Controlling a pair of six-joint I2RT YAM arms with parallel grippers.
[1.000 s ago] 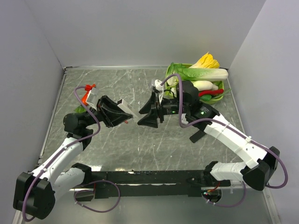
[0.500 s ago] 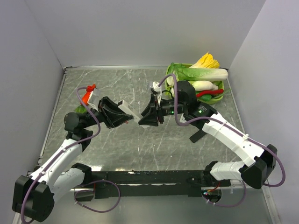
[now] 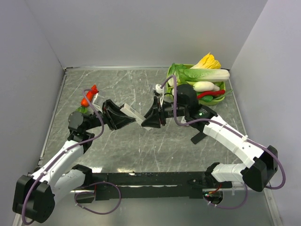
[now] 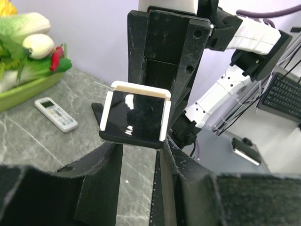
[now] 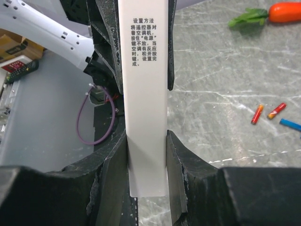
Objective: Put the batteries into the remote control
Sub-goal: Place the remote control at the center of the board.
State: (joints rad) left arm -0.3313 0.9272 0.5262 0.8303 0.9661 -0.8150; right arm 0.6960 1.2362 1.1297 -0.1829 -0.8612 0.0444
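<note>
The slim white remote control [image 3: 134, 113] hangs above the table between my two grippers. My left gripper [image 3: 125, 117] is shut on its left end, which shows as a glossy black face with white edges in the left wrist view [image 4: 134, 117]. My right gripper [image 5: 146, 141] is shut on its other end, both fingers [image 5: 116, 155] pressed to the sides of the white back [image 5: 146, 94], which bears printed text. Two red-orange batteries [image 5: 257, 113] [image 5: 276, 110] lie side by side on the table beyond. I cannot make them out in the top view.
A small blue piece [image 5: 289, 124] lies by the batteries, and a toy carrot [image 5: 282, 12] sits further off. A green tray of vegetables [image 3: 173, 70] stands at the back right. A short white remote [image 4: 56, 114] and a black remote [image 3: 198, 137] lie on the table.
The left arm lowered the remote a little. The right gripper, wide open before, moved in over the remote's free end and closed on it.
</note>
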